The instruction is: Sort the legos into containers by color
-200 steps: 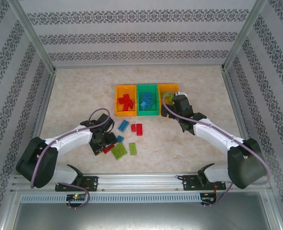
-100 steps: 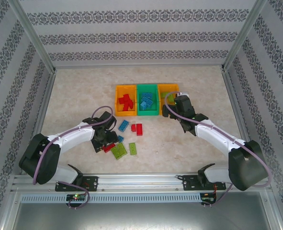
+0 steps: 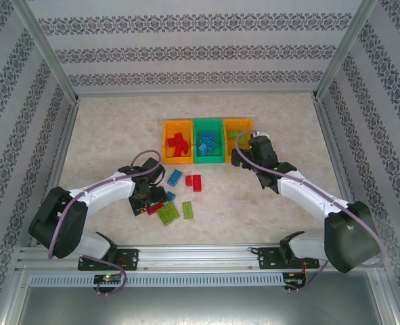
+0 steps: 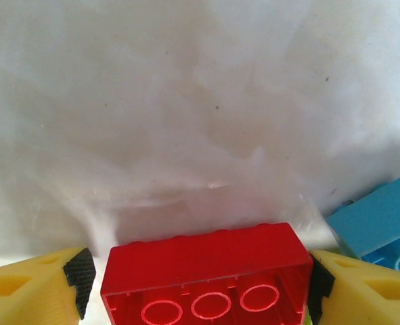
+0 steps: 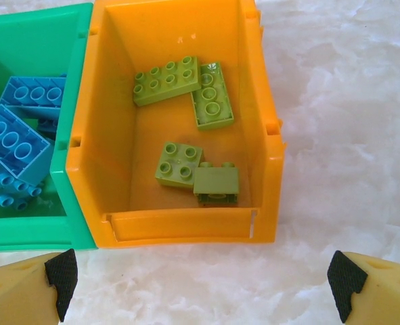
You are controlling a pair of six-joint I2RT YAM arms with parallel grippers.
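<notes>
Top camera looks down from behind both arms. Left wrist camera sits close on a red brick [image 4: 206, 271] between its fingers [image 4: 24, 288]; right wrist's hangs higher over the orange bin [image 5: 186, 227] ahead. Top view shares both.

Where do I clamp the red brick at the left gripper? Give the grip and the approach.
Clamp the red brick across its short ends, from above: it lies on its side, ends facing the left gripper fingers. A blue brick crowds one end.

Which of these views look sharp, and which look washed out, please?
Left wrist: the table is overexposed and hazy, while the red brick is sharp; right wrist: crisp, evenly lit green bricks; top external: even light, faint soft shadows.
</notes>
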